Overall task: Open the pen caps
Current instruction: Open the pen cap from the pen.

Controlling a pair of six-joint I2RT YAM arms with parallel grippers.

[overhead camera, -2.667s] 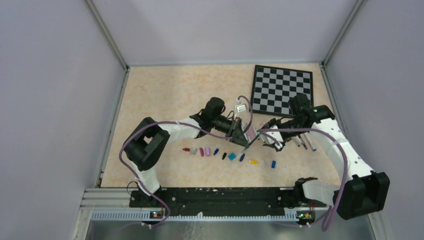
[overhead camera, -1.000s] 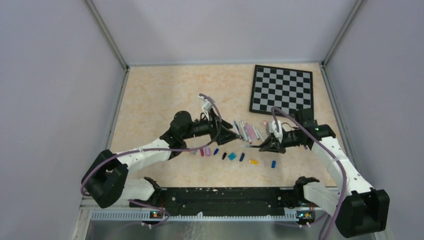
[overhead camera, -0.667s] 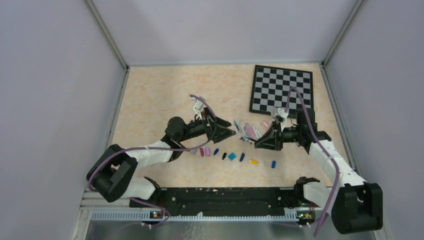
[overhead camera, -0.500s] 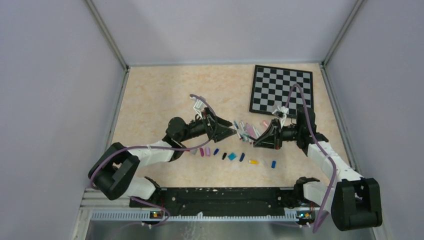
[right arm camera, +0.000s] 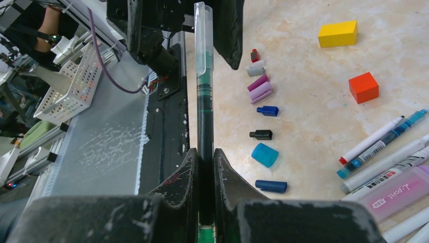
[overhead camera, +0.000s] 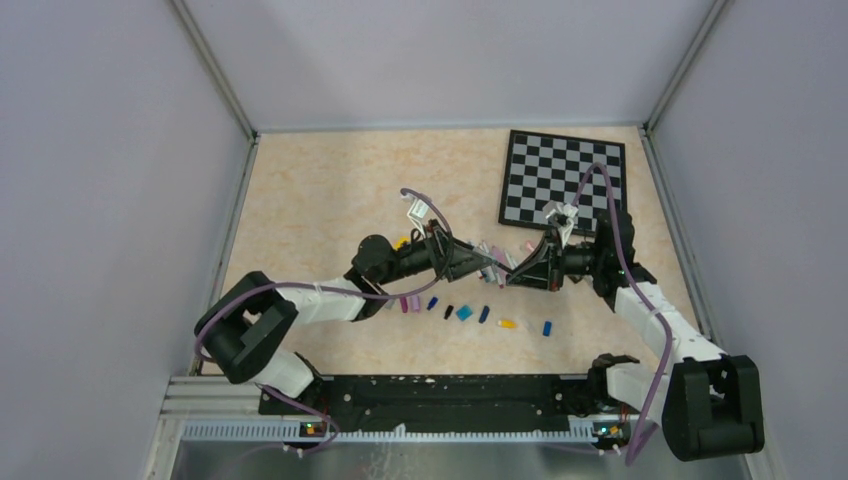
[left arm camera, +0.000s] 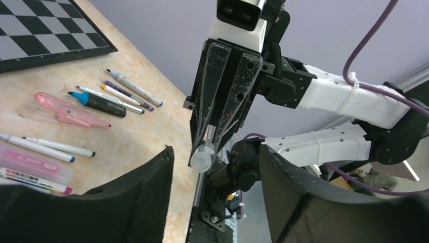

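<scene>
Top: loose caps (overhead camera: 465,312) lie in a row toward the table's (overhead camera: 320,190) near edge, so most look done. The left gripper (overhead camera: 488,266) has slid right to meet the right gripper (overhead camera: 514,280).

Left wrist: its fingers (left arm camera: 146,187) stand spread around a clear cap (left arm camera: 201,158) (not touching it).

Right wrist: jaws pinch the pen (right arm camera: 204,101) above the table's middle, and its cap is not yet off.

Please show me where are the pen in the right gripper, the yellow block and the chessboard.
pen (right arm camera: 205,109): right wrist view, dark middle of barrel.
yellow block (right arm camera: 337,30): right wrist view, top face.
chessboard (overhead camera: 565,180): top external view, centre squares.
</scene>
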